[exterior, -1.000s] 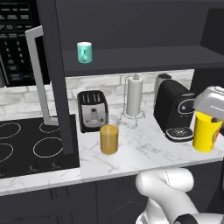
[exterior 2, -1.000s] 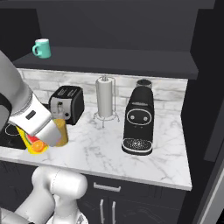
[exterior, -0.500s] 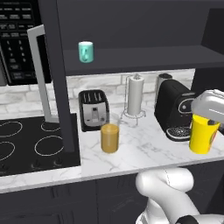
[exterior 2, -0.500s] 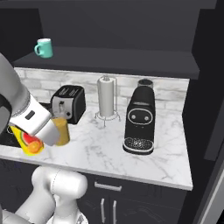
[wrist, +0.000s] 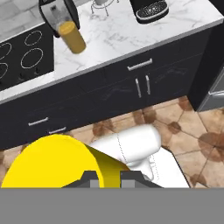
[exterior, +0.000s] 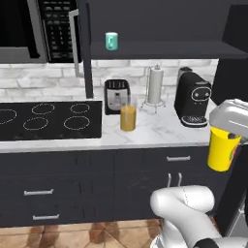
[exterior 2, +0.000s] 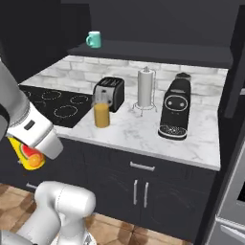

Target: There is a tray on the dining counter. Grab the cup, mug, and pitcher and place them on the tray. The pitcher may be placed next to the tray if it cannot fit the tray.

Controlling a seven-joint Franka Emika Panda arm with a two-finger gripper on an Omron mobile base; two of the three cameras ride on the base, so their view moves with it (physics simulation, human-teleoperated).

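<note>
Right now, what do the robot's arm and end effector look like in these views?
The arm is glossy white with rounded, tubular links, and a bulbous white base segment shows below it. The wrist housing is a pale grey-white block. The end effector has two small dark grey finger tips. No cables are visible, but the wrist housing has a small dark mark.

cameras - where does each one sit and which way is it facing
Left base view: behind the arm on its left, facing the counter; the white arm rises lower right, holding the cup.
Right base view: behind on the right, facing the same counter; the arm crosses the left side, cup at its end.
Hand view: on the hand, looking down along the gripper past the cup at the floor and cabinets; dark finger tips at the bottom.
All three share the pitcher, toaster and coffee machine.
</note>
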